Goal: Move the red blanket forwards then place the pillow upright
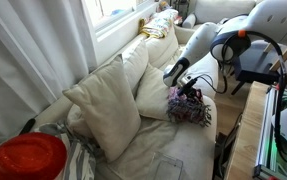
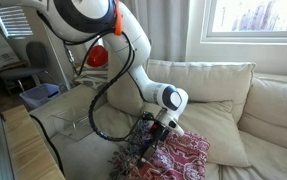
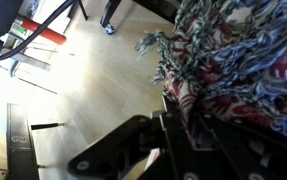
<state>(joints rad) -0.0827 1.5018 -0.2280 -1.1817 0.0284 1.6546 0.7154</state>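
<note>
Pinching a bunch of the red blanket [image 3: 233,60], the claw [image 3: 181,115] has its jaws drawn together on the cloth in the wrist view. The patterned fabric and its knotted fringe spread up and away from the fingertips. Pale wooden floor [image 3: 93,90] shows beyond.

In an exterior view, a round red object [image 1: 25,158] sits closest to the camera. Behind it, a large cream pillow [image 1: 108,100] stands tilted, leaning back toward the sofa's cushions. Farther along the sofa seat [image 1: 168,152], the red blanket [image 1: 190,106] lies in a crumpled heap near the front edge, apart from the pillow. The claw [image 1: 183,88] comes down onto the top of the heap, so the cloth is bunched directly beneath and around its tip. A window [image 1: 113,10] runs behind the sofa back.

In an exterior view from the opposite side, the claw [image 2: 153,132] is buried in the near edge of the red blanket [image 2: 178,155], which spreads away from it across the seat.
</note>
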